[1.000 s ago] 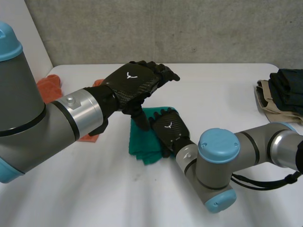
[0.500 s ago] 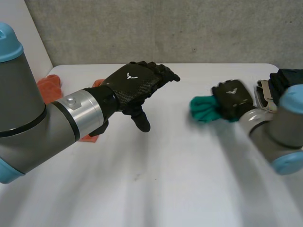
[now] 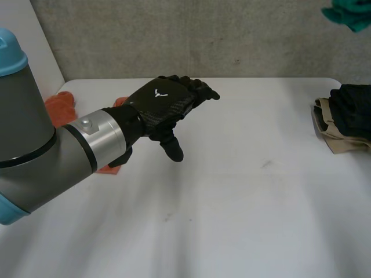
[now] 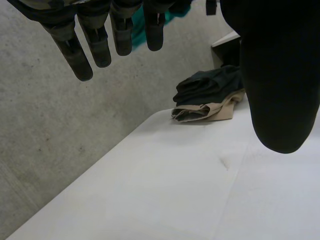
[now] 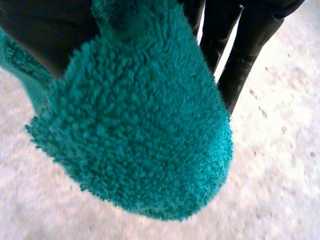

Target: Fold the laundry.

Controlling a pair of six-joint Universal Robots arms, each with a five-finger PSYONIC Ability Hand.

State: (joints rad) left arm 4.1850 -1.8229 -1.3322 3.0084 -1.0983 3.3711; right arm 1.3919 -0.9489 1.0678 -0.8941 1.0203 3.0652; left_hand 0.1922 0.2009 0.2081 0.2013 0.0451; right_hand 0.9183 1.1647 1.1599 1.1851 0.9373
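Observation:
A folded teal towel (image 3: 348,14) hangs high above the table's far right corner. In the right wrist view my right hand (image 5: 45,30) is shut on this teal towel (image 5: 145,130), with the thumb on one side and the fingers (image 5: 250,40) behind it. My left hand (image 3: 165,104) hovers open over the left middle of the white table (image 3: 232,202), fingers straight and thumb pointing down. Its wrist view shows the straight fingers (image 4: 95,40) and the thumb (image 4: 280,85) holding nothing, with a bit of teal towel (image 4: 137,37) seen far beyond the fingers.
A stack of folded dark and tan clothes (image 3: 348,116) lies at the table's right edge, also seen as the stack (image 4: 210,97) beyond my left hand. An orange cloth (image 3: 61,107) lies at the left edge, partly behind my left arm. A grey wall stands behind the table.
My right hand closed on the teal towel at the table's middle, then carried it right and high up. The left hand stayed where it was, still open.

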